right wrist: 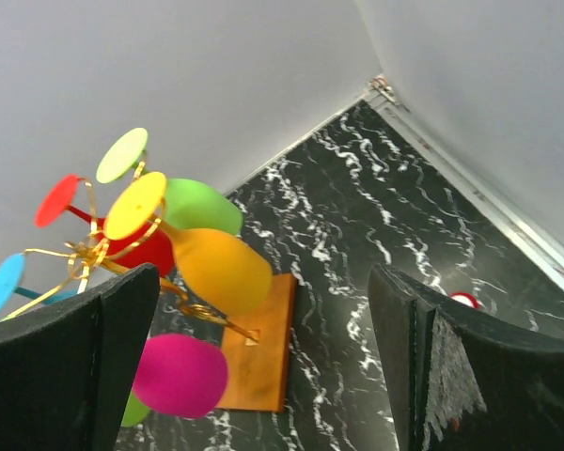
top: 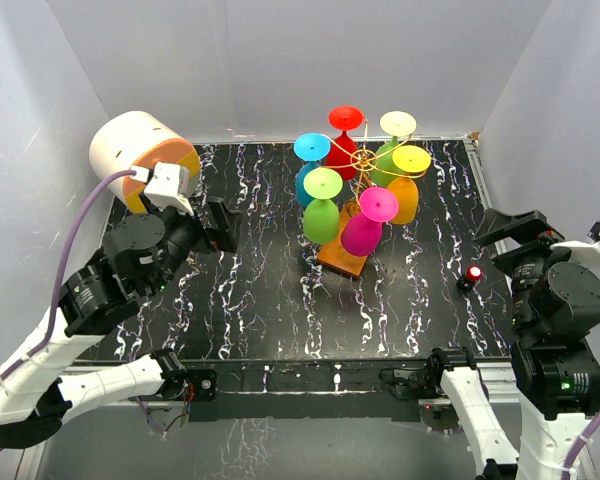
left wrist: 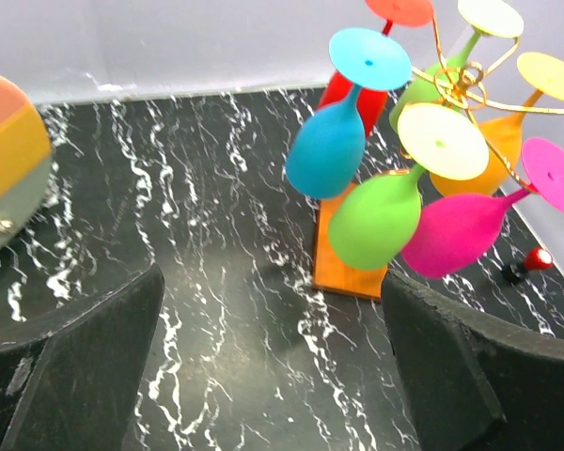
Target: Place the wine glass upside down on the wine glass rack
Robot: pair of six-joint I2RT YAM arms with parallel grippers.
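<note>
Looking down from above, I see a black table (top: 260, 310) with white veins like marble. At 10 o'clock on it stands one smooth cream-and-orange cylinder (top: 140, 155). Near it my left gripper (left wrist: 273, 376) is spread wide; its flat dark pads (left wrist: 85, 376) hold and touch nothing.

At about 1 o'clock stands the wine glass rack (top: 361, 158), thin gold wire curled in scrolls on a slim post, with a flat orange-brown rectangular base (top: 342, 260). I count six opaque glasses hanging upside down on it, round feet on top: blue glass (top: 306, 185), lime glass (top: 320, 222), red glass (top: 342, 155), magenta glass (top: 361, 235), pale green glass (top: 386, 158), orange glass (top: 404, 200).

At 3 o'clock lies one small red-and-black object (top: 472, 274), too small to identify. My right gripper (right wrist: 263, 366) is also wide open and empty.
</note>
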